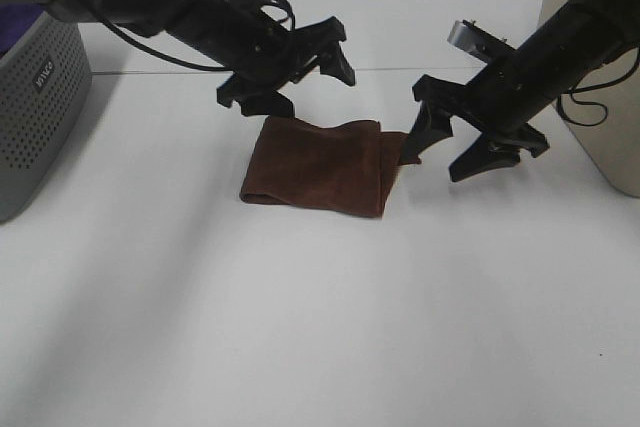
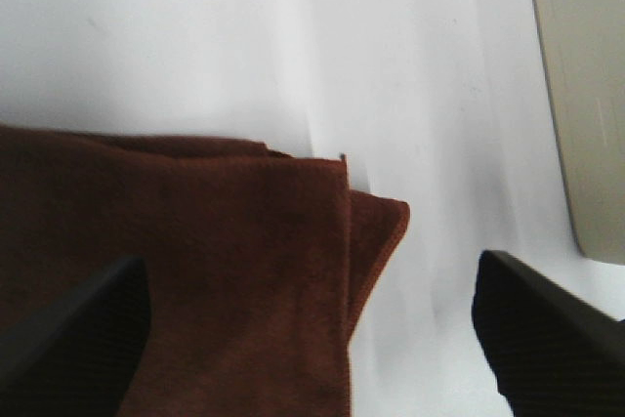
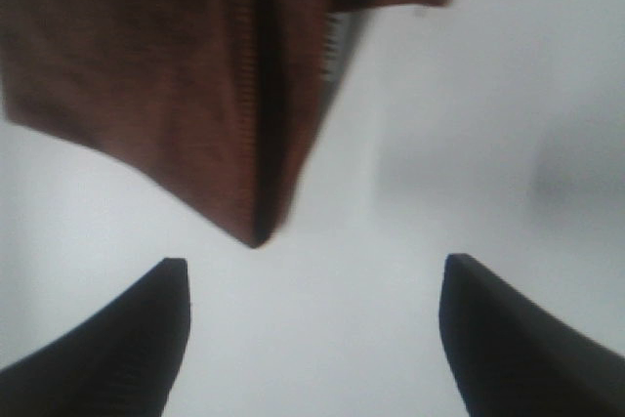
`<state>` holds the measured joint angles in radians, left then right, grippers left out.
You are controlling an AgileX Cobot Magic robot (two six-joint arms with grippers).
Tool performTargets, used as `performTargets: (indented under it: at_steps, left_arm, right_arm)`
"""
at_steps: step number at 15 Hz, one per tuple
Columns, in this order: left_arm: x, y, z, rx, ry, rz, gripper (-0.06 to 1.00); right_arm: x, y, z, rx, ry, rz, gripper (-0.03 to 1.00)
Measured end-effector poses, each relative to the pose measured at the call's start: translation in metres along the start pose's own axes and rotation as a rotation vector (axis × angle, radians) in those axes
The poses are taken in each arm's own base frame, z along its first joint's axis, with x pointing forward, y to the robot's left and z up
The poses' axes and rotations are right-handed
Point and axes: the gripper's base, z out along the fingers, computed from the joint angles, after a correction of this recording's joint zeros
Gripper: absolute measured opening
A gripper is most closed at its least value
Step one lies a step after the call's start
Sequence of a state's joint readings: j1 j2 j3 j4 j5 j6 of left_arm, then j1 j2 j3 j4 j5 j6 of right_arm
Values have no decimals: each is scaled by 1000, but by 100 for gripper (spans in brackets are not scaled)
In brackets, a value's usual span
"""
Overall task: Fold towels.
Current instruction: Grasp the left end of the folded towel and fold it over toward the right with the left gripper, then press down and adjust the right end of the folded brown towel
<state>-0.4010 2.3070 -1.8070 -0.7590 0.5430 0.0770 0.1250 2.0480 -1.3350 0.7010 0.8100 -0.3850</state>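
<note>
The near part of the white table (image 1: 300,337) is bare surface. Beyond it, about mid-table, lies the dark brown towel (image 1: 318,169), folded into a layered oblong that rests flat. Its long axis runs left to right, the right end sitting slightly nearer than the left. At its right end the layers' edges are stacked, and a small corner of a lower layer pokes out to the right (the left wrist view shows this offset plainly on the towel (image 2: 195,271)). Just right of that end hangs the right gripper (image 1: 435,163), fingers angled down toward the table and spread wide. In its wrist view the right gripper (image 3: 314,269) has nothing between its fingers, and the towel (image 3: 166,65) lies ahead of the tips, apart from them. Whether one finger brushes the protruding corner cannot be told from the overhead view. At the left edge stands a grey perforated basket (image 1: 35,127) with a purple cloth (image 1: 18,27) showing over its rim. Just beyond the towel's far left corner hovers the left gripper (image 1: 318,95), also spread wide and empty. Its wrist view shows the left gripper (image 2: 308,275) with one finger over the cloth and the other over bare table. At the far right stands a beige box (image 1: 605,147).
</note>
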Motion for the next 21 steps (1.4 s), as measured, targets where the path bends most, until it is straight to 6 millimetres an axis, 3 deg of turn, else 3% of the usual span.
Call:
performTargets:
  at_steps: [2, 3, 6, 8, 13, 15, 19, 21]
  left_arm:
    - [-17, 18, -22, -57, 2, 77, 83]
    - [-22, 38, -31, -118, 46, 115, 83]
    - [-22, 50, -34, -185, 94, 177, 82]
    - [-20, 52, -35, -206, 112, 194, 81]
    - [-19, 53, -35, -214, 129, 197, 81]
    - [-17, 53, -35, -215, 146, 196, 81]
    - [-17, 53, -36, -215, 148, 196, 81]
    - [-17, 53, -36, -215, 148, 196, 81]
  right_arm:
    - [-7, 20, -3, -221, -86, -22, 69]
    - [-17, 33, -8, -364, -210, -65, 69]
    - [-30, 36, -5, -454, -291, -49, 69]
    - [-40, 29, 16, -505, -254, -23, 69]
    - [-50, 33, 73, -523, -149, -14, 69]
    - [-49, 19, 84, -396, -127, 12, 69]
    - [-46, 5, 87, -229, -74, 48, 69]
    - [-46, 8, 76, -177, -61, 22, 69]
